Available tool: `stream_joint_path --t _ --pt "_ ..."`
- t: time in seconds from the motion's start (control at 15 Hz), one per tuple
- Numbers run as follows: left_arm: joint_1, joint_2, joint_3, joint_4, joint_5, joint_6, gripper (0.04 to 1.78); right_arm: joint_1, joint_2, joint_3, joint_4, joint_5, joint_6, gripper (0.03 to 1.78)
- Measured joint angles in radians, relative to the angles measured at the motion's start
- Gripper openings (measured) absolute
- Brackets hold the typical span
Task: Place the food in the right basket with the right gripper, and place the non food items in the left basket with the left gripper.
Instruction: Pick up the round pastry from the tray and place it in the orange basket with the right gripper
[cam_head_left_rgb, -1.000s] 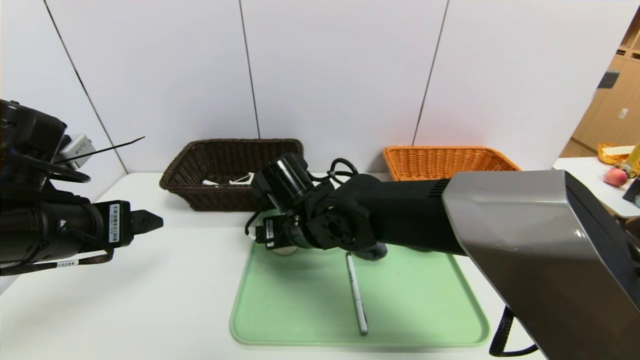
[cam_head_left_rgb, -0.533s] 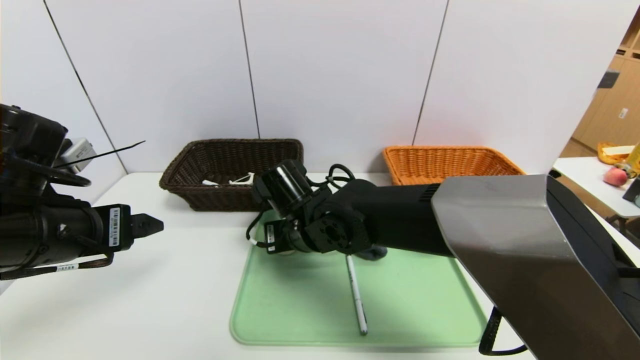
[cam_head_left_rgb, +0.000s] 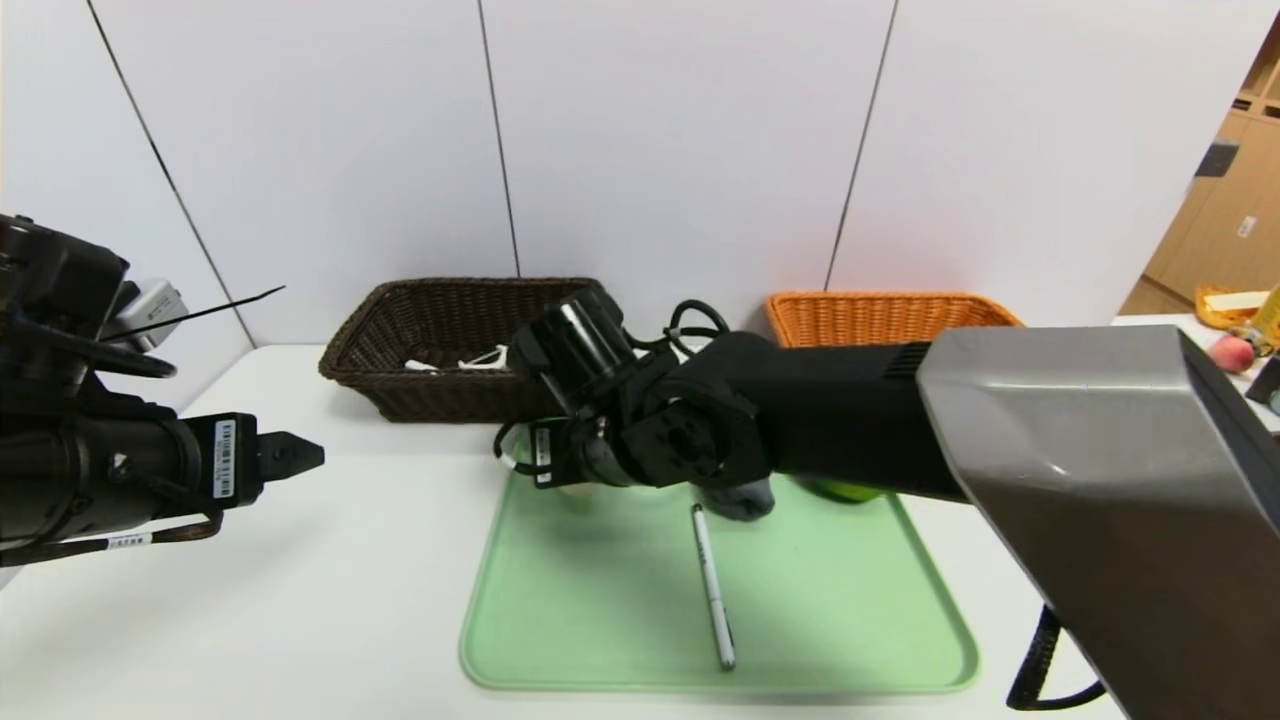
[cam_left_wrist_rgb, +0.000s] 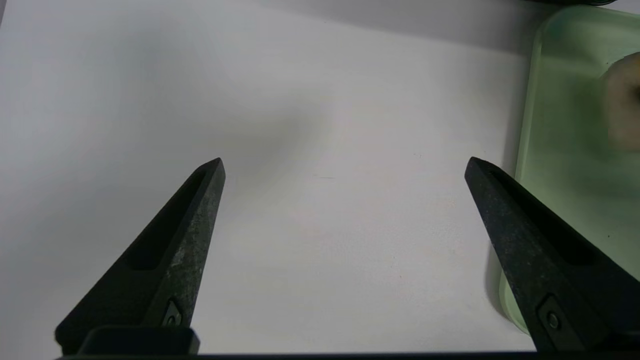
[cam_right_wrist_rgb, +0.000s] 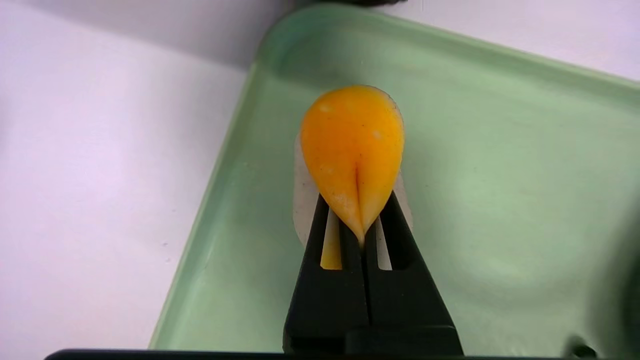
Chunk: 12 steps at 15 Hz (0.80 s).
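- Orange-yellow bun (cam_right_wrist_rgb: 352, 145) is pinched in the right tool (cam_right_wrist_rgb: 364, 235) at the far-left corner of the green tray (cam_right_wrist_rgb: 490, 200); the tips have squeezed its near end to a point, so it's soft and badly deformed.
- Judgement: the grip is on the edge, not the body. Lift straight up and slowly, with no wrist swing, or it could slip out of the pinch.
- From the head view the right tool (cam_head_left_rgb: 560, 472) is low over the tray's far-left corner, and its arm hides most of the bun.
- Target is the orange wicker basket (cam_head_left_rgb: 880, 315), far right on the surface (cam_head_left_rgb: 330, 590). The path runs right and away; clear the flared rim before lowering and release low inside so the bun doesn't bounce out.
- Keep the carry clear of the grey cloth (cam_head_left_rgb: 745, 497) and the green lime-like fruit (cam_head_left_rgb: 850, 490), both just right of the pick point along the tray's far edge.
- White pen (cam_head_left_rgb: 712, 585) lies mid-tray, near side, off the path.
- Left tool (cam_left_wrist_rgb: 345, 250) is spread wide and holds nothing; it hovers over bare surface left of the tray, out of the way.
- Dark brown basket (cam_head_left_rgb: 460, 340), far left, has white items inside; can't tell which.
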<state>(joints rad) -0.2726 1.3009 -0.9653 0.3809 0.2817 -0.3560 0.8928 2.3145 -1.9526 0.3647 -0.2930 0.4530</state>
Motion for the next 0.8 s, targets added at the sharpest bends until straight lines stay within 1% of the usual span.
stream_joint_path --t 0.27,0.47,0.6,0.67,0.8 --pt "0.0 -0.01 0.002 0.0 0.0 0.0 1.69 -0.016 -0.11 0.0 0.054 0.0 0.0 0.06" --pt "0.0 -0.016 0.002 0.0 -0.001 0.001 1.69 -0.067 -0.207 0.0 0.065 0.0 -0.009 0.06" --pt "0.0 -0.019 0.002 0.0 -0.013 0.001 1.69 -0.129 -0.272 0.0 0.086 0.0 -0.027 0.06" --pt "-0.001 -0.02 0.002 0.001 -0.018 0.001 1.69 -0.172 -0.3 0.0 0.09 0.0 -0.055 0.06" --pt "-0.001 -0.023 0.003 0.0 -0.021 -0.001 1.69 -0.274 -0.339 0.0 0.083 -0.001 -0.131 0.06"
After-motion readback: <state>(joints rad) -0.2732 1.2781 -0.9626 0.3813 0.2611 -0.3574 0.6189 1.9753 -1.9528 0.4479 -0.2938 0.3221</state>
